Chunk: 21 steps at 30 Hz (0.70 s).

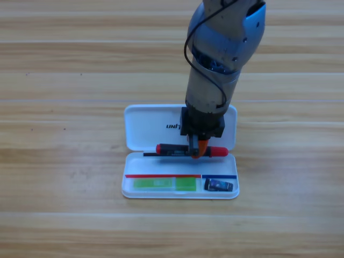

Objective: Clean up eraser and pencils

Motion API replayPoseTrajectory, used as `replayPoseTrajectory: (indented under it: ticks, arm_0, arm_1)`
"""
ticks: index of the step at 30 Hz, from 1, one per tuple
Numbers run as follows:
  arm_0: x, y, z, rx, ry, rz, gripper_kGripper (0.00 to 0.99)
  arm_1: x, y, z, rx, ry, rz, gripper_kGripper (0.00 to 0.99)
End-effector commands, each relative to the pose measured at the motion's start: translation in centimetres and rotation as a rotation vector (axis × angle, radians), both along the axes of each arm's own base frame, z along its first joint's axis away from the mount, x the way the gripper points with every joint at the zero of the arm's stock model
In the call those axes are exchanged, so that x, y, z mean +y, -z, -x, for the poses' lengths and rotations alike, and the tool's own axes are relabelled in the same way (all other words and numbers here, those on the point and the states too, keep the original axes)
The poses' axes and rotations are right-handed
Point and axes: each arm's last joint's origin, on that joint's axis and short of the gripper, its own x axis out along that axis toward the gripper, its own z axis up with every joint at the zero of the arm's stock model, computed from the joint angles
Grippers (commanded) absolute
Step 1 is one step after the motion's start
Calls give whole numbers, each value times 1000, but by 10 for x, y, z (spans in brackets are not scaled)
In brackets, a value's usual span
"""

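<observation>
- White plastic pencil case [145,129] lies open on the wooden surface [64,80], lid hinged back; rounded corners, smooth finish. Dark lettering on the lid is partly hidden by the arm; only a few upside-down characters show, too few to read.
- Right gripper [199,150] comes down from the top edge over the hinge line of the case, its orange jaws clenched on the black pencil [172,150] toward that pencil's right end.
- Black pencil: thick barrel, red at both ends, lying level across the rear of the tray; any print on it is too small to read.
- Green block [164,184] lies flat in the front left compartment.
- Eraser [219,185], a stubby dark block with blue, sits in the front right compartment.
</observation>
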Motion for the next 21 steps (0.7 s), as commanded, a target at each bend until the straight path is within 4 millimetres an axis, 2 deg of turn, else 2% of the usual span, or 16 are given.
replayPoseTrajectory:
  ticks: [1, 3, 4, 5, 10, 13, 17, 21]
  arm_0:
    - [1, 8, -1, 23, -16, -2, 989]
    - [1, 8, -1, 23, -16, -2, 989]
    - [0, 9, -1, 25, -16, -4, 989]
    - [0, 9, -1, 25, -16, -4, 989]
    - [0, 10, -1, 29, -15, -6, 989]
    - [0, 10, -1, 28, -15, -5, 989]
    - [-3, 6, -6, -9, -20, 6, 989]
    - [-19, -1, -25, -63, -55, 6, 990]
  arm_1:
    - [15, 31, 12, 42, -12, 71, 153]
    - [14, 28, 15, 41, -8, 69, 643]
    - [14, 24, 18, 40, -3, 66, 850]
    - [13, 21, 20, 38, -2, 62, 907]
    - [3, -12, 41, 45, -27, 14, 937]
    - [-10, -42, 58, 45, -44, -39, 945]
    - [-37, -87, 84, 78, -72, -147, 945]
    - [-70, -121, 112, 132, -89, -288, 954]
